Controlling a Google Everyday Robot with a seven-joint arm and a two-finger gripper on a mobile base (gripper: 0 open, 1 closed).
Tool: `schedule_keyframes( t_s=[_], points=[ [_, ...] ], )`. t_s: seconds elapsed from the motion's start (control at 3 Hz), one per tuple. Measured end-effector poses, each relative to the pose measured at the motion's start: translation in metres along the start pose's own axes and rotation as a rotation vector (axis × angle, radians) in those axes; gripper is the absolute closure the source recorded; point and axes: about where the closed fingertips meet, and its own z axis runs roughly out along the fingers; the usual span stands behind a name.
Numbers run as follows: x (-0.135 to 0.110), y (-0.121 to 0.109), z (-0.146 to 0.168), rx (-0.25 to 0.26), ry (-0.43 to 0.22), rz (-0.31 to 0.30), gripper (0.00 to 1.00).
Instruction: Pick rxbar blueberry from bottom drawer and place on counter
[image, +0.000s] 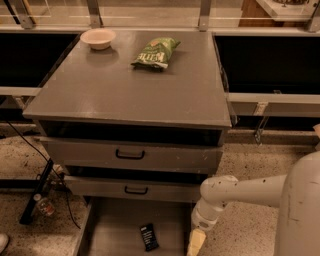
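The rxbar blueberry (148, 236), a small dark bar with pale lettering, lies flat on the floor of the open bottom drawer (115, 225), right of its middle. My gripper (195, 243) hangs from the white arm at the drawer's right edge, low in the view and partly cut off by the frame's bottom; it is to the right of the bar and apart from it. The counter (125, 90) is the broad grey cabinet top above the drawers.
A green chip bag (155, 52) and a pale bowl (98, 38) rest at the back of the counter. Two upper drawers with black handles (130, 154) stand slightly pulled out. A bottle (44, 205) and cables lie on the speckled floor at left.
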Motion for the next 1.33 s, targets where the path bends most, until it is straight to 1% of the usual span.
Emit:
schedule_keyframes(
  t_s=[0.33,0.67,1.0,1.33],
  points=[
    [0.0,0.0,0.0,0.001,0.003,0.004,0.0],
    [0.002,-0.001,0.003,0.015,0.043,0.064,0.0],
    [0.01,-0.005,0.005,0.049,0.152,0.169,0.0],
    [0.013,-0.006,0.007,0.06,0.197,0.253,0.0]
  ],
)
